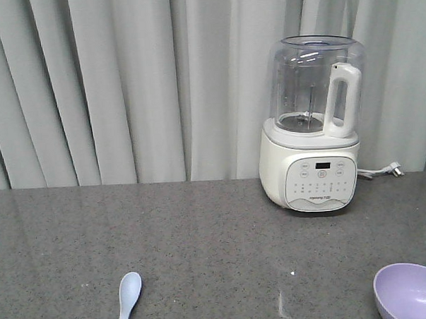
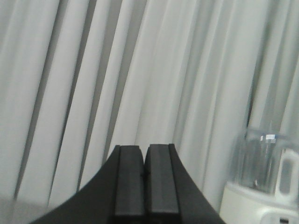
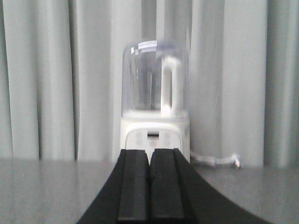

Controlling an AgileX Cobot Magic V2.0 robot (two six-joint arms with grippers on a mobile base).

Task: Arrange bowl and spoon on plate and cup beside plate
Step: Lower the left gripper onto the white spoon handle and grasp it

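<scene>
Exterior front-facing view: the spoon [image 1: 128,296] lies on the grey counter [image 1: 216,230] at the lower left. Its scoop points away from the camera and its handle is cut by the bottom edge. The bowl [image 1: 411,292] stands upright at the lower right corner, partly out of frame and well apart from the spoon. No gripper shows here and the wrist views hold neither piece, so where spoon and bowl lie relative to the fingers cannot be told.

In the left wrist view the left gripper [image 2: 145,151] has its two dark fingers [image 2: 128,184] pressed together along a thin seam, with nothing between them. Beyond the fingertips hangs the pale pleated curtain [image 2: 93,70]. To the right of the fingers, farther off and blurred, stands the blender [image 2: 264,184].

In the right wrist view the right gripper [image 3: 149,156] is likewise closed, its fingers [image 3: 134,186] flat against each other and holding nothing. Straight ahead of the fingertips, well apart from them, the blender stands upright on the counter, with its panel facing the fingers. To the right of the fingers, beside the blender, the cord [image 3: 217,160] lies on the counter. The curtain hangs behind.

The front view places the blender at the back of the counter, right of centre, against the curtain.
</scene>
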